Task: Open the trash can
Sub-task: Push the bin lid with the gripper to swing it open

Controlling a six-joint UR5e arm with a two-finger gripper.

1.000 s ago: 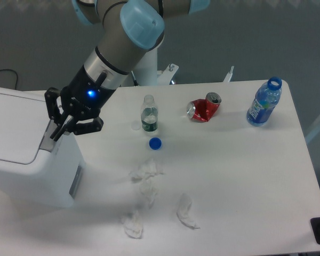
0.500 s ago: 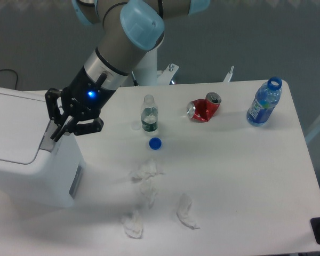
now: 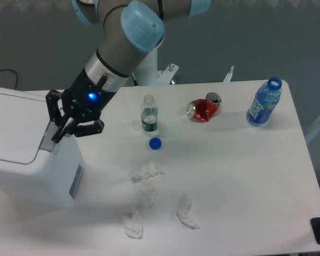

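The trash can (image 3: pixel 26 160) is a big white box at the left of the table, its flat lid down. A grey push tab (image 3: pixel 47 141) sits at the lid's right edge, and a grey panel (image 3: pixel 76 181) shows on the side. My gripper (image 3: pixel 57 136) hangs over that right edge with its black fingertips right at the push tab. The fingers stand close together with nothing between them. Whether they press on the tab I cannot tell.
A small clear bottle (image 3: pixel 149 114) without its cap stands mid-table, with a blue cap (image 3: pixel 155 143) in front of it. A crushed red can (image 3: pixel 203 108) and a blue bottle (image 3: pixel 264 102) lie further right. Several crumpled tissues (image 3: pixel 147 184) are strewn near the front.
The gripper has shifted very slightly down at the push tab. The lid has not visibly moved.
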